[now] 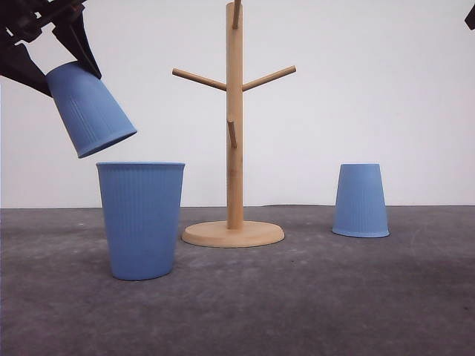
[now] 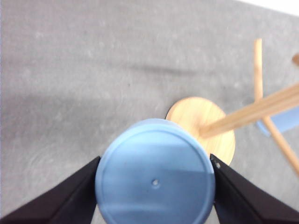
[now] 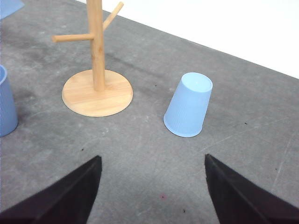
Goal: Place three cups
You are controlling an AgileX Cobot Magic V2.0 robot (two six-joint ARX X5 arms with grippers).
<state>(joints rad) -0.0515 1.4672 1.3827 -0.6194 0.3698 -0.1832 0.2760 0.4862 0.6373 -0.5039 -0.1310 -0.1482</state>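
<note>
Stand (image 1: 234, 148) between two resting cups; left claw (image 1: 56, 55) clenches tilted cup (image 1: 89, 107); right claw (image 3: 152, 186) released.

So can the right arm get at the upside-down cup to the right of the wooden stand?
Probably yes. The right gripper is open and empty, the upside-down cup stands alone on bare table, and the peg stand sits well off to one side.

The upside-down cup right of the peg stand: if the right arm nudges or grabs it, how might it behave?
The upside-down cup rests on its wide rim, so it probably slides rather than tips. It looks like thin ribbed plastic, likely light and slightly squeezable. Its taper might let fingers slip upward.
</note>
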